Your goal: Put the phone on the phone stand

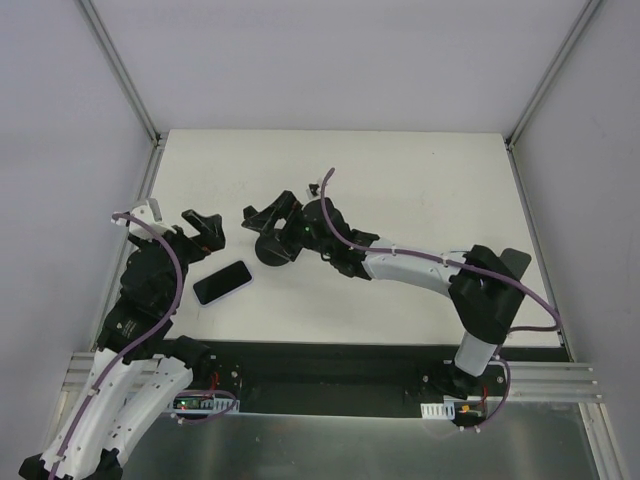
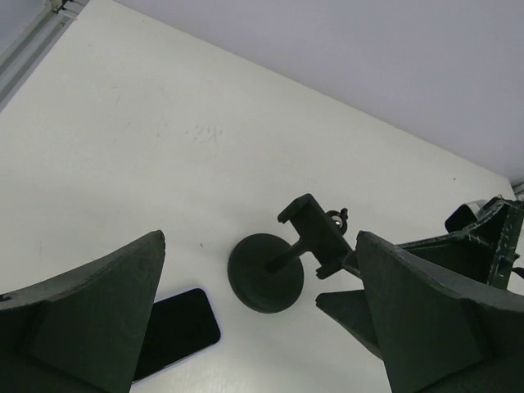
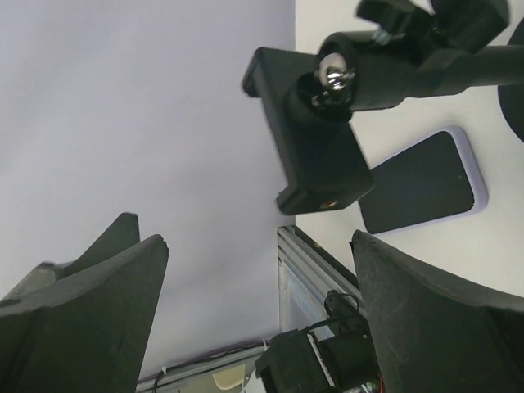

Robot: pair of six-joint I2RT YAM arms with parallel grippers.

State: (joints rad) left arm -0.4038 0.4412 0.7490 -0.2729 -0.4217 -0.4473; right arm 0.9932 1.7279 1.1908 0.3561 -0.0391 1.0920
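The phone [image 1: 222, 282] lies flat, screen up, on the white table, at the left front. It also shows in the left wrist view [image 2: 176, 332] and the right wrist view [image 3: 417, 184]. The dark phone stand [image 1: 274, 248] stands upright just right of it, empty, its disc base [image 2: 264, 274] and slanted back plate [image 2: 315, 233] clear in the left wrist view. My left gripper [image 1: 200, 234] is open and empty, hovering just behind the phone. My right gripper [image 1: 272, 213] is open and empty, right behind the stand's plate [image 3: 315, 147], which sits ahead of the jaws, not between them.
The table [image 1: 420, 190] is walled at the left, back and right by grey panels with metal rails [image 1: 120, 70]. The right arm [image 1: 420, 265] stretches across the middle. One right finger [image 2: 483, 237] shows in the left wrist view.
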